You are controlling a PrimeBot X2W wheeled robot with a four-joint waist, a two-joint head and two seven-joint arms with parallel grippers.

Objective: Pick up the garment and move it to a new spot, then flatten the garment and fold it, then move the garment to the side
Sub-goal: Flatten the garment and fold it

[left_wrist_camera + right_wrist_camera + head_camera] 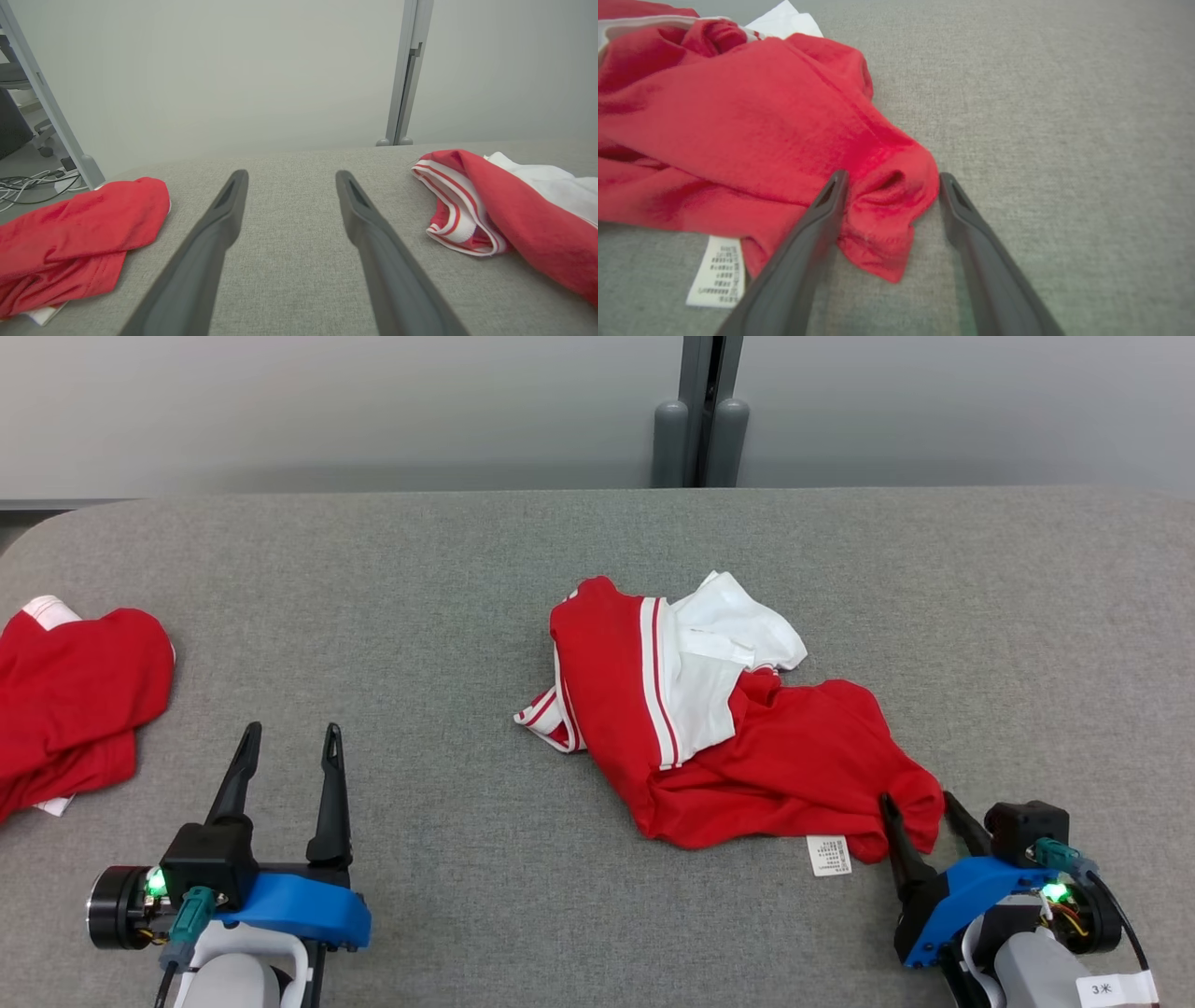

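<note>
A crumpled red and white garment (728, 728) lies in the middle of the grey table, its white care label (828, 855) at the near edge. My right gripper (920, 798) is open, its two fingers straddling the garment's near right corner (892, 205); the cloth sits between the tips. In the left wrist view the garment (509, 210) shows its striped white cuff at the right. My left gripper (287, 735) stands open over bare table, well to the left of the garment, with nothing between its fingers (224, 205).
A second red garment (70, 700) lies at the table's left edge, also in the left wrist view (79, 233). The grey fabric table (420, 616) ends at a pale wall with a grey post (700, 420) behind it.
</note>
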